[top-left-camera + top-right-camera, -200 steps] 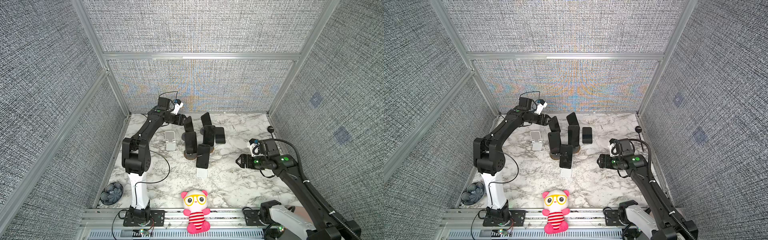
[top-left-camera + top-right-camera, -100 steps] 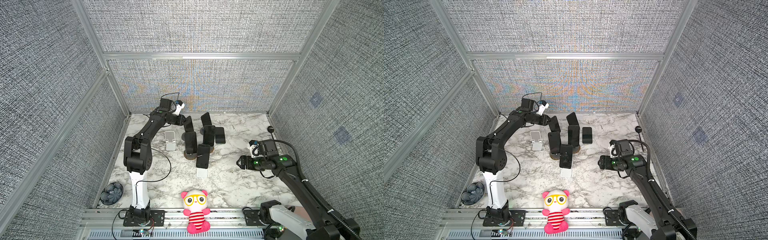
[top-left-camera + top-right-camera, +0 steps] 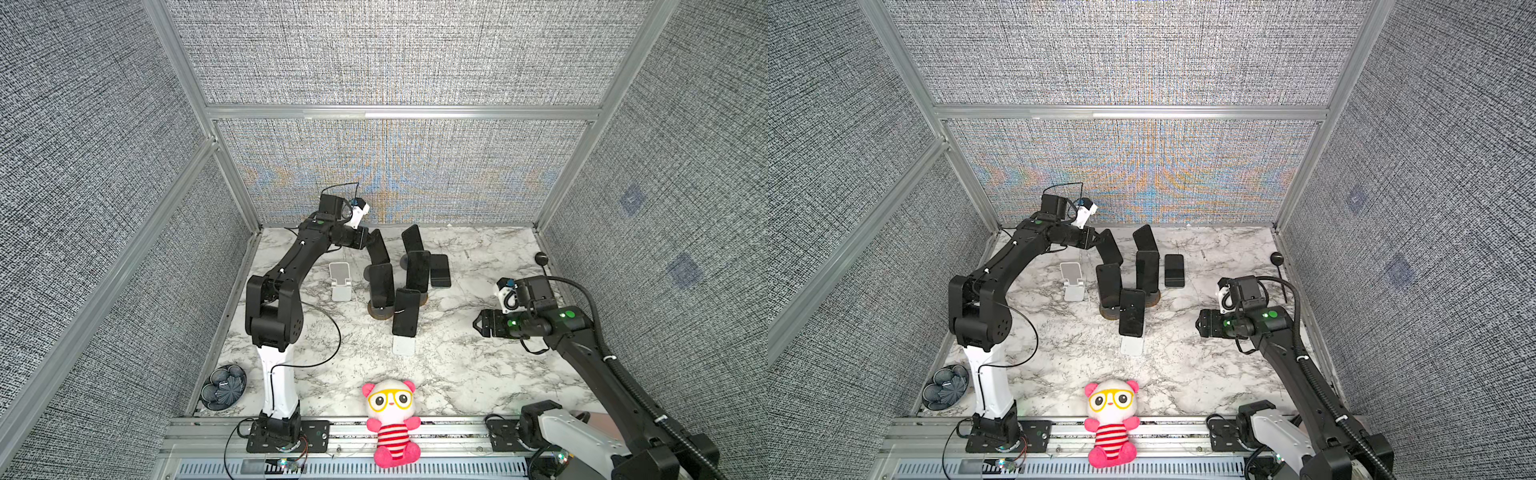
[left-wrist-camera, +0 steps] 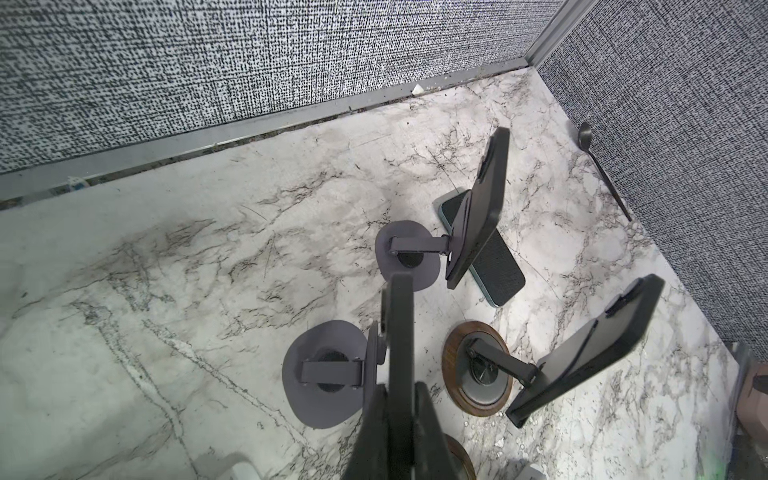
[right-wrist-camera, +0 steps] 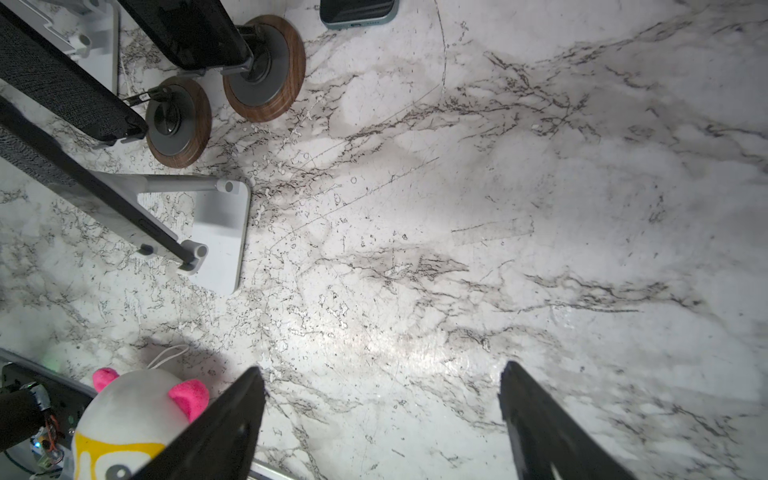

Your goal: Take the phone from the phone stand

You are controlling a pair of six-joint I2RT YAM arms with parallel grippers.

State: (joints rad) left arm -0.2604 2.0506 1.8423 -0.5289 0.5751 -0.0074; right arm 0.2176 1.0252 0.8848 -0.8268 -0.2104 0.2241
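The phone (image 4: 401,324), black and slim, shows edge-on in the left wrist view, leaning against the back plate of a dark grey phone stand (image 4: 309,405) with an oval base. My left gripper (image 4: 399,390) is shut on the phone's edge, one finger on each face. In both top views this phone (image 3: 379,249) (image 3: 1110,249) stands tilted at the back left of the group, with the left gripper (image 3: 365,239) (image 3: 1096,240) at its upper end. My right gripper (image 3: 478,323) (image 5: 382,374) hangs open over bare marble, to the right of the group, holding nothing.
Several other black phones lean on stands close by, two with wooden round bases (image 4: 478,370). One phone (image 3: 439,271) lies flat. An empty white stand (image 3: 340,282), a plush toy (image 3: 390,419), a dark dish (image 3: 223,386) and a black spoon (image 3: 542,259) lie around them.
The left gripper's jaws have closed onto the phone's upper end, after the arm reached slightly further toward it. The right arm has stayed almost still, jaws open.
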